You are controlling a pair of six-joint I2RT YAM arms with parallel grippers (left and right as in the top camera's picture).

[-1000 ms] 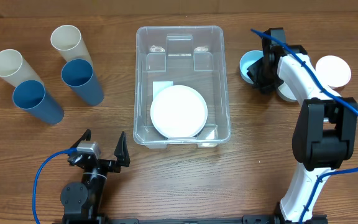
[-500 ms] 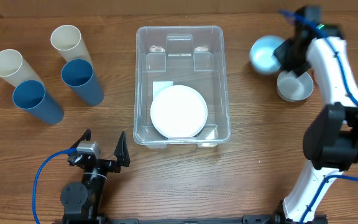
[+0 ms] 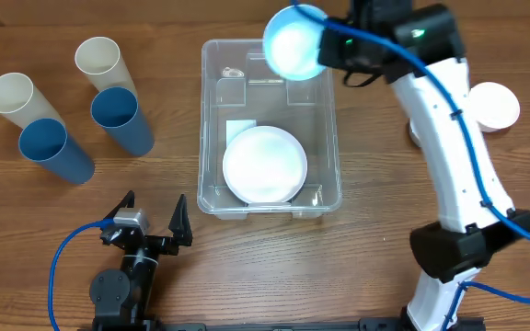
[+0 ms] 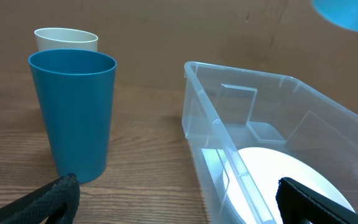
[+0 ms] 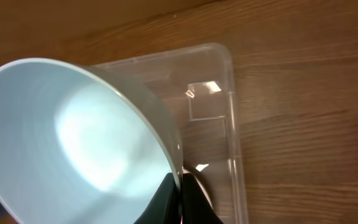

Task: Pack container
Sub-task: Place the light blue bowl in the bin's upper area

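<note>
Clear plastic container sits mid-surface, long axis running away from the arms. One white plate lies flat on its floor, in the near half.

Right end effector is raised over the container's far right corner. In the right wrist view we see its fingers pinched closed on the rim of a light blue bowl, one inside and one outside the wall. The bowl is tilted and in the air, touching neither container nor surface, with the container's corner below it.

Left end effector sits at the near edge, left of the container, jaws spread wide with nothing between them. Its wrist view shows a blue cup upright just ahead, a cream cup behind it, and the container's far left corner to the right.

Far left we count two cream cups and two blue cups, all upright. A second white plate lies far right, well apart from the container.
</note>
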